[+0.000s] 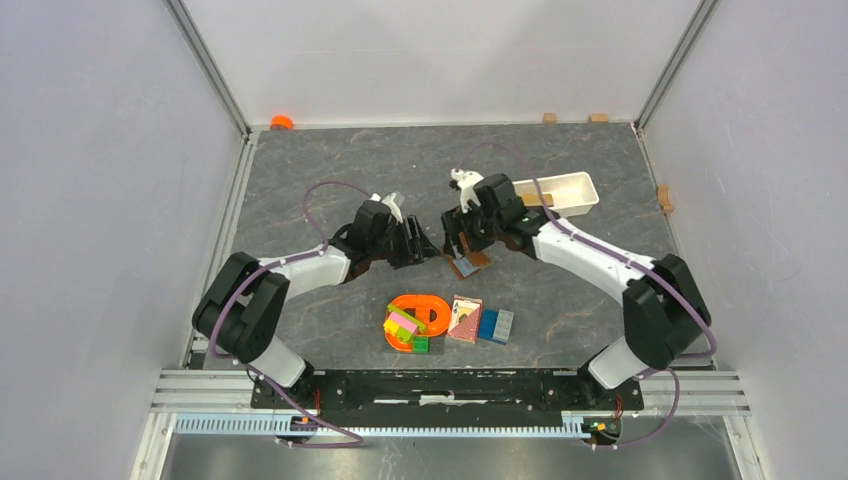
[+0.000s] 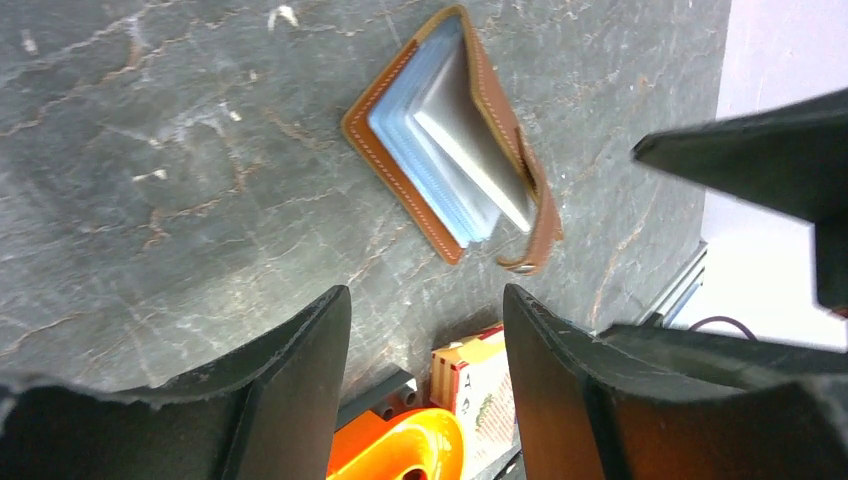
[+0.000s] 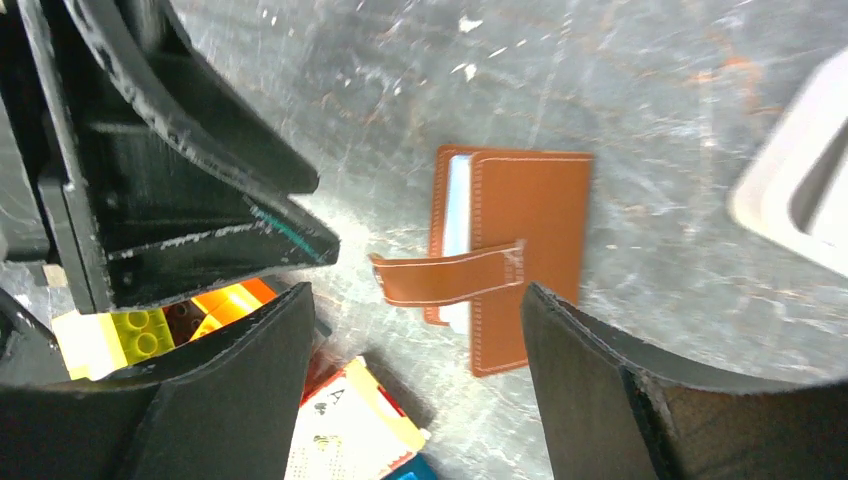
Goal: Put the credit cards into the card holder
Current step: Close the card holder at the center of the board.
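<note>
Right wrist: left hand [image 2: 422,300], right hand [image 3: 415,295] open, empty, beside card holder [image 3: 540,220]; blocks [image 3: 140,335] nr.

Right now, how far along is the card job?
Not done, apparently: only bluish and pale empty plastic sleeves sit inside the card holder, and I spot no loose card. In hand: nothing. The left pincer and right pincer are both open and empty near it. Left: the holder gapes and its strap hangs unfastened, and the cards are still to be put in.
</note>
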Action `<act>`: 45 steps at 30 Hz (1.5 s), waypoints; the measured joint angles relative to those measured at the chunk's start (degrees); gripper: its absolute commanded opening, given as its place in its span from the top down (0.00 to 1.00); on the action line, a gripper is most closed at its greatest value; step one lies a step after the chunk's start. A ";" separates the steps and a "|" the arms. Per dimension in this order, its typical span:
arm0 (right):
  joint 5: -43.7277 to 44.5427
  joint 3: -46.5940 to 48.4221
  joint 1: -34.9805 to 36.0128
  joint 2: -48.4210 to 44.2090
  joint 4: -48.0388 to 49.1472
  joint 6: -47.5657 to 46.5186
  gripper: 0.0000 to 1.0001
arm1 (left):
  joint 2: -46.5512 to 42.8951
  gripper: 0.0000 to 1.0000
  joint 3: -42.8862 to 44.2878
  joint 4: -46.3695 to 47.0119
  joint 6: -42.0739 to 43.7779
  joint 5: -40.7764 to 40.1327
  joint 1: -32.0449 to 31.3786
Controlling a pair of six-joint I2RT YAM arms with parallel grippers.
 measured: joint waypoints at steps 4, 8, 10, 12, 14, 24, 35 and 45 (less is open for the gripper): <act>-1.40 -0.20 -5.09 -3.56 0.00 -1.33 0.25 | 0.46 0.35 1.75 -0.28 -0.46 -0.46 -1.64; -4.35 -2.89 -11.17 -4.02 1.53 -2.23 0.34 | 0.48 0.34 2.19 0.44 -1.64 -2.60 -2.84; -5.38 -4.22 -12.98 -3.19 1.38 -2.91 0.39 | 0.48 0.34 2.25 0.44 -2.03 -3.41 -3.08; -6.47 -4.70 -13.46 -1.44 1.42 -3.65 0.43 | 0.68 0.34 2.78 0.24 -2.36 -3.78 -3.19; -7.67 -4.98 -13.27 0.50 1.77 -4.09 0.46 | 1.68 0.34 4.09 0.31 -2.62 -3.78 -3.43; -14.16 -8.31 -12.81 6.32 4.98 -4.81 0.45 | 10.62 0.34 9.51 -0.59 -2.84 -3.80 -5.84; -18.27 -12.26 -13.53 6.08 9.40 -3.87 0.33 | 15.43 0.58 11.87 -2.95 -0.11 -5.01 -5.92; -23.37 -20.81 -18.36 2.54 20.59 3.21 0.35 | 15.54 0.74 12.28 -4.31 2.78 -5.70 -5.92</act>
